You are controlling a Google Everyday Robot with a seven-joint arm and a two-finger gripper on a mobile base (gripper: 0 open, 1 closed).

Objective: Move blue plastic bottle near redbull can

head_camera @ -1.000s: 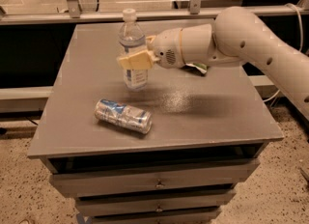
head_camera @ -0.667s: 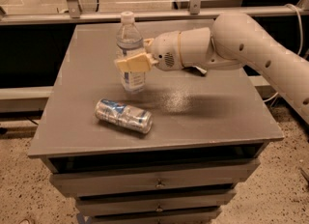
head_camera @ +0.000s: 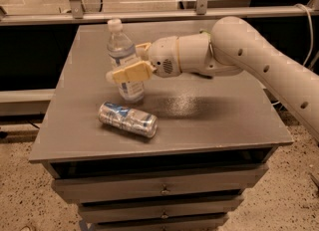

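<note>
While the arm reaches in from the right over the table point(head_camera: 214, 120), its end effector point(head_camera: 124, 62) is releasing the bottle point(head_camera: 119, 48) mid-body, slightly tilted, just behind the can point(head_camera: 128, 119), closer than before.

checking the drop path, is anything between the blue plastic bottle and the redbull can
Nothing visible. The gripper is releasing the blue plastic bottle just behind the redbull can, which lies on its side; only bare cabinet top separates them.
</note>
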